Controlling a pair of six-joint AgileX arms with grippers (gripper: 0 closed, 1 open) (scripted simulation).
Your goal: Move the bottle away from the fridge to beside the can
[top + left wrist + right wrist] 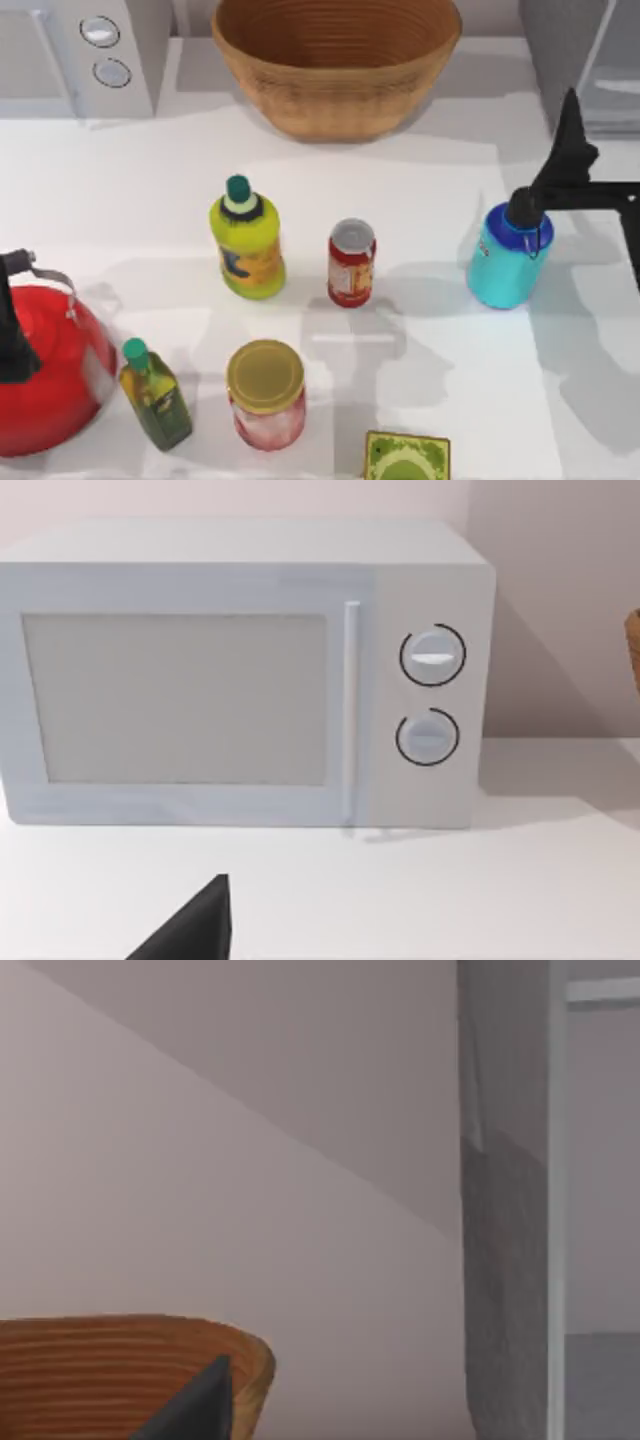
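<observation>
Gripping nothing, seemingly: right fingers [524, 208]

The right gripper [524, 208] hides the bottle's [503, 265] cap in the top view. The fridge [585, 60] is cut off at the top right corner, the red kettle [45, 370] at the left edge, and the green box [406, 458] at the bottom.

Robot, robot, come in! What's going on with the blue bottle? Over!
Right gripper at the bottle cap, table's right side. Left gripper parked facing microwave. Bottle upright, apart from the can. Bare table between them.
</observation>
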